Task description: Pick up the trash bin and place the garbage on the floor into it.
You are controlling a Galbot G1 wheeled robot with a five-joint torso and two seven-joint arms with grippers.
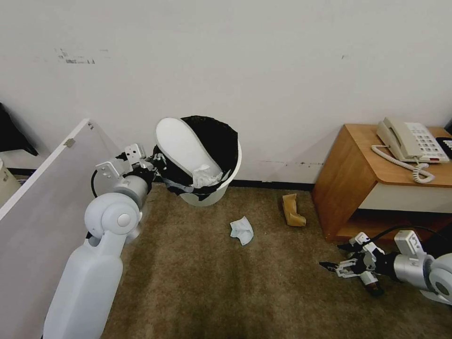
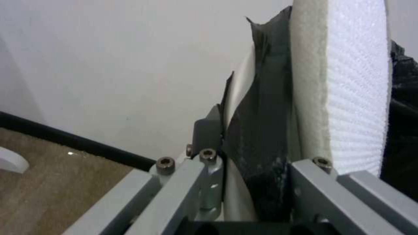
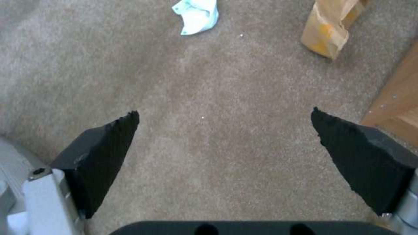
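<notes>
Nearest, the right tool (image 1: 340, 269) hangs low over the floor (image 1: 197, 282) with its black wedge-shaped fingers (image 3: 104, 153) spread wide and nothing between them; the carpet under it is short-pile, beige-brown and bare. Beyond it lie two pieces of garbage, well apart from each other — a crumpled light-blue tissue (image 1: 242, 230), soft and pale, and a tan crumpled paper (image 1: 293, 210), stiff and creased, near the side of a wooden cabinet (image 1: 348, 183) that carries a telephone (image 1: 410, 141).

Farther off, by the wall, the left tool (image 1: 157, 165) is clamped on the rim of the trash bin (image 1: 207, 162) and holds it tilted and, as far as the head view lets me judge, clear of the carpet; the fingers pinch the white plastic wall and the glossy black bag folded over it. A white slipper (image 1: 186, 146) — foam-soled, its face finely textured — stands in the bin with a wad of tissue beside it.

The step in hand is collecting the remaining litter; the next move calls for the open right tool to reach forward to a piece, probably the tissue, and close on its loose folds gently.
</notes>
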